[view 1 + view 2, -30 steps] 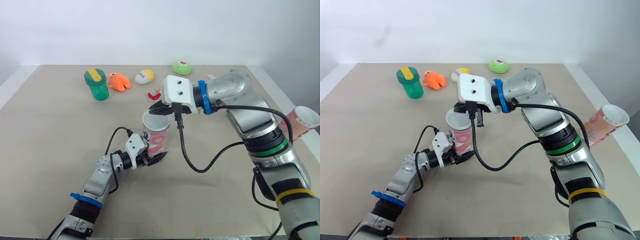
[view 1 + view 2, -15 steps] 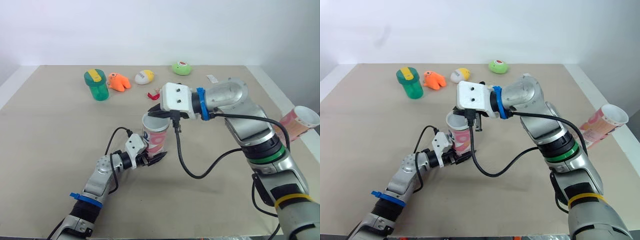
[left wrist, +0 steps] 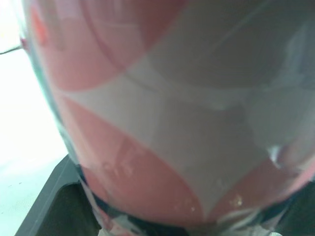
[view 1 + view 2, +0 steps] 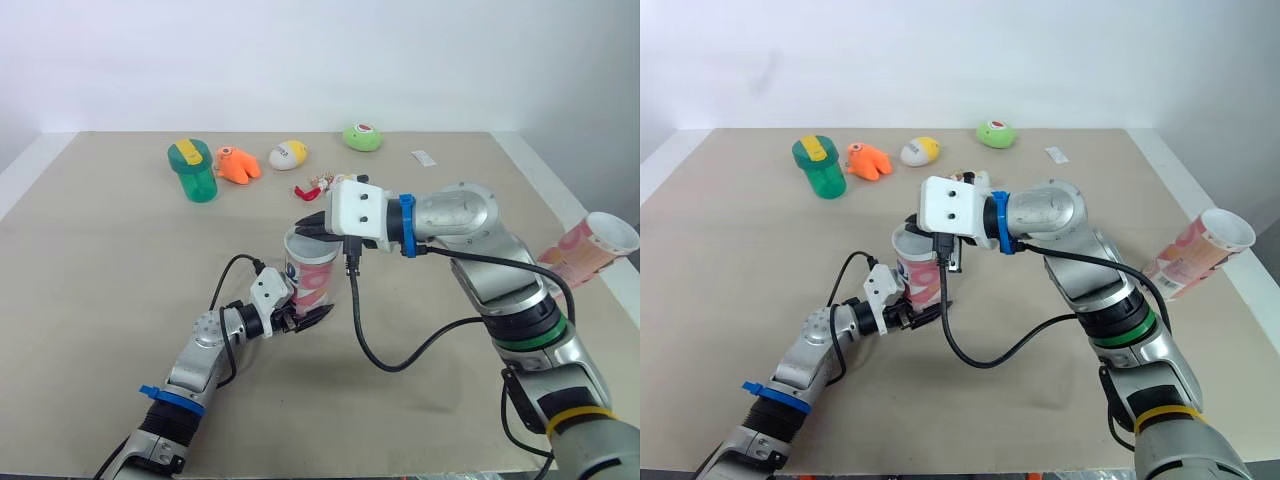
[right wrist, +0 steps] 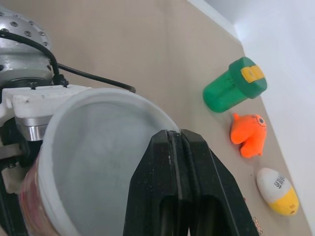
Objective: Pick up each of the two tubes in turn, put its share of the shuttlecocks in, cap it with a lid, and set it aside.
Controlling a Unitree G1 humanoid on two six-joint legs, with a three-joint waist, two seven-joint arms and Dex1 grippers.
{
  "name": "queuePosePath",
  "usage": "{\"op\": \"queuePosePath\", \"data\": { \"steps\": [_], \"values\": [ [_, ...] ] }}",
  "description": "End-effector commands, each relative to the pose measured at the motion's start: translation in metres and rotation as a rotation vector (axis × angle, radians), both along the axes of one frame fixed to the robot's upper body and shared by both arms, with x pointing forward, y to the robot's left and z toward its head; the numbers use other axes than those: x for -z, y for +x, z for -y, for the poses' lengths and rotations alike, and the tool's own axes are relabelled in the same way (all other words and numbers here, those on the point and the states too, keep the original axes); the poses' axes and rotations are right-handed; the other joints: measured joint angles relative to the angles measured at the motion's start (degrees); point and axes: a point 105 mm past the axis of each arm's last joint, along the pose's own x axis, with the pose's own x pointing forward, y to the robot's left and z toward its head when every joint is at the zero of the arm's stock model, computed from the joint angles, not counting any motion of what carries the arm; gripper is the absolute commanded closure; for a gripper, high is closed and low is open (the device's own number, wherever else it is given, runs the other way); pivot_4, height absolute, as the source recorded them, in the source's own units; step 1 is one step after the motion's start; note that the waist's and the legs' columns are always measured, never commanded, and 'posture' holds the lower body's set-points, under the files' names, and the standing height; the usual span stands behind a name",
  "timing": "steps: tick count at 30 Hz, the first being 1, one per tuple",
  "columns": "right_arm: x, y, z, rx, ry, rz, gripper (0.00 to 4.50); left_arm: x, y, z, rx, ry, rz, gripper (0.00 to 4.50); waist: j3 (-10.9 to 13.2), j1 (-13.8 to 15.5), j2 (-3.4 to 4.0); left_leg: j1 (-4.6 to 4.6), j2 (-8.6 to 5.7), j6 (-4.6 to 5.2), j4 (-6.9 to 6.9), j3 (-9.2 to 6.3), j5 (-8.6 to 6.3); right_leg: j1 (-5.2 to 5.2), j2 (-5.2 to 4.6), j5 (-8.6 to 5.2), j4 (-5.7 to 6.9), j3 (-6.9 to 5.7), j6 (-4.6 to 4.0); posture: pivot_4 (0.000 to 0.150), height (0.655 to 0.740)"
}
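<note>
Pink-and-white tube (image 4: 312, 275) stands upright near the middle of the tan desk (image 4: 100, 280), mouth open upward. No lid on it.

Left tool (image 4: 300, 318): clamped on the tube low down, near its base, one black finger on each side. In the left wrist view the tube wall sits right up against the camera.

Right tool (image 4: 310, 226): black fingers (image 5: 162, 162) pressed together, nothing seen between them. Tips sit at the tube's rim, over the open mouth.

Second tube (image 4: 588, 248), same pink-and-white print, lies tilted at the desk's right edge, well apart from the first, open end up and outward.

Along the far side of the desk: green cup with a yellow-striped lid (image 4: 195, 170), orange toy (image 4: 238, 164) just beside it, white-and-yellow egg shape (image 4: 288, 154), green round object (image 4: 362, 136), small white tag (image 4: 423, 156). A small red-and-white item (image 4: 312, 188) lies just behind the right tool; too small to identify.
</note>
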Motion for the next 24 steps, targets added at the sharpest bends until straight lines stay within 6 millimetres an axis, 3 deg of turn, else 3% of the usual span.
{"op": "queuePosePath", "data": {
  "steps": [1,24],
  "values": [
    [0.017,-0.002,-0.01,-0.023,-0.017,-0.032,4.34,0.025,-0.008,0.003,0.016,0.047,-0.095,1.03,0.0,0.0,0.0,0.03,0.01,0.0,-0.01,0.02,0.0,0.01,0.0,0.0,0.0,0.01,-0.01,0.15,0.74],
    [0.042,0.006,-0.012,-0.018,-0.124,0.045,4.34,0.027,-0.008,0.004,0.018,0.046,-0.101,1.03,-0.2,-0.2,0.01,0.5,0.09,-0.02,-0.13,0.34,-0.01,0.0,-0.02,0.04,0.0,0.16,-0.11,0.15,0.74]
  ]
}}
